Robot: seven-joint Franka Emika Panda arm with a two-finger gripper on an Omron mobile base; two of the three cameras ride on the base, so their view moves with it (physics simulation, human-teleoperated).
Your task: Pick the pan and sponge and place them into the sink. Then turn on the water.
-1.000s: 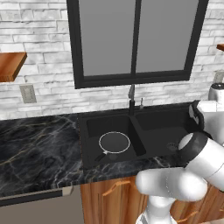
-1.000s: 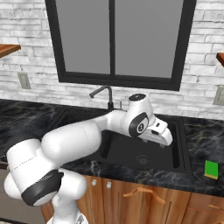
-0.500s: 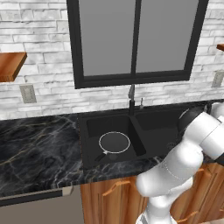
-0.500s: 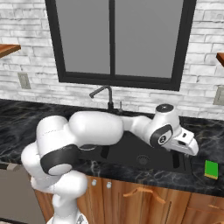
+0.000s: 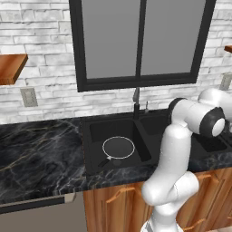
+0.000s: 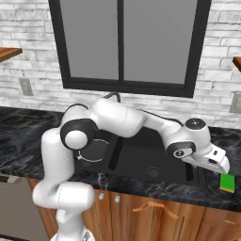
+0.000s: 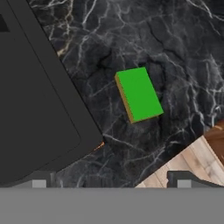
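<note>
Here, the hand view looks straight down on the sponge, a small block with a green top and a yellow-orange side, lying flat on the black marble table just beside the sink's dark rim and close to the table's front edge. The gripper hangs above it with its jaws spread wide, grasping nothing. The right base view shows what that camera cannot: the gripper reaching out past the right basin, the sponge just below it. Farther off, the left base view shows the pan resting in the left basin, with the faucet upright behind the sink.
</note>
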